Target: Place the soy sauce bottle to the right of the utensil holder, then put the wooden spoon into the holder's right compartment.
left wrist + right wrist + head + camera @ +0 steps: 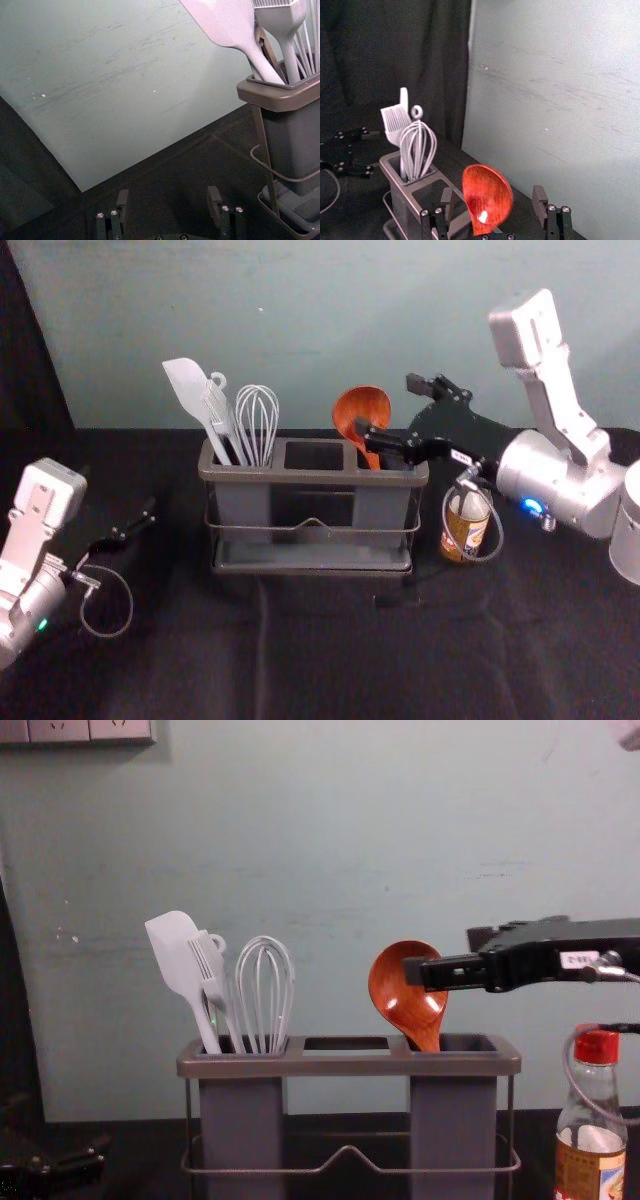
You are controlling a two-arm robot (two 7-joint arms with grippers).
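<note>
The right hand (493,195) is wide open, empty, above the grey plastic utensil holder (345,1065); the brown wooden spoon (403,1005) stands near-upright in its right compartment (453,1140). Retract rightward. Red-capped glass soy sauce bottle (588,1145): right of holder.

The lower handle of the wooden spoon (401,988) is out of my sight, sunk inside the holder (350,1065), and in the chest view the right claw (391,407) hides a bit of its bowl. That view's bottom edge cuts off the soy sauce bottle (582,1166); its label's lettering is too small for me.
</note>
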